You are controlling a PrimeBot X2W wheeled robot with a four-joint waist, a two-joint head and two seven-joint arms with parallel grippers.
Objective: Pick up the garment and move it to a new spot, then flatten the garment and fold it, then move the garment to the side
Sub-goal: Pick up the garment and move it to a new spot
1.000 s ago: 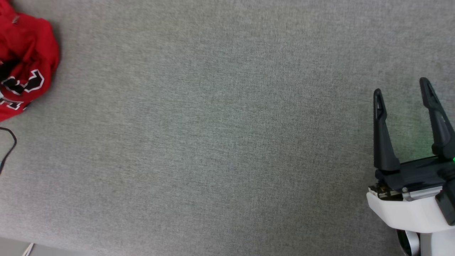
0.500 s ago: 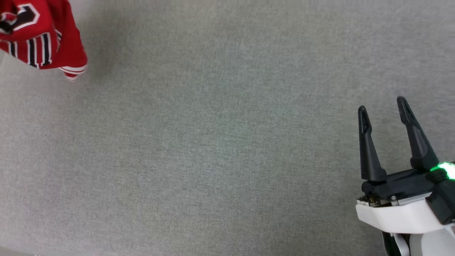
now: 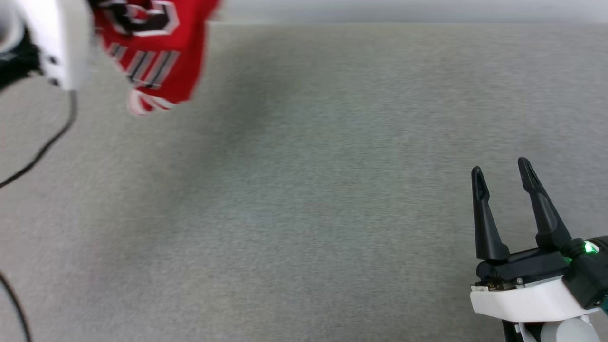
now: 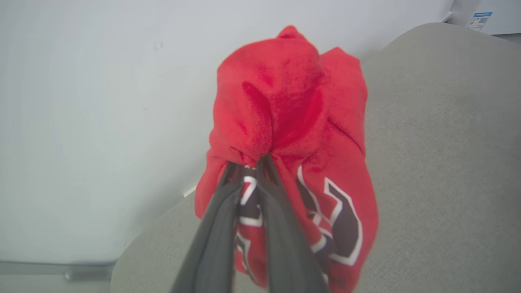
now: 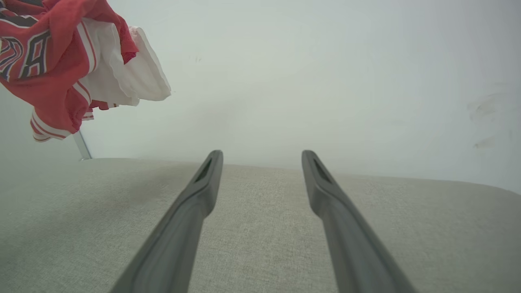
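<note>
Head view: the red, white-trimmed jersey garment (image 3: 185, 52) now hangs lifted off the grey fabric surface (image 3: 304, 190) where it lay — my left gripper (image 4: 249, 162) clenches it, right gripper (image 3: 499, 166) gapes empty — relocation underway.

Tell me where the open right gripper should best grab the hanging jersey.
Probably the loose white sleeve of the jersey, approached from the robot's right. The left gripper pinches the bunched cloth, so the sleeve dangles free in the air, facing the open right gripper, with a thin edge to straddle.
</note>
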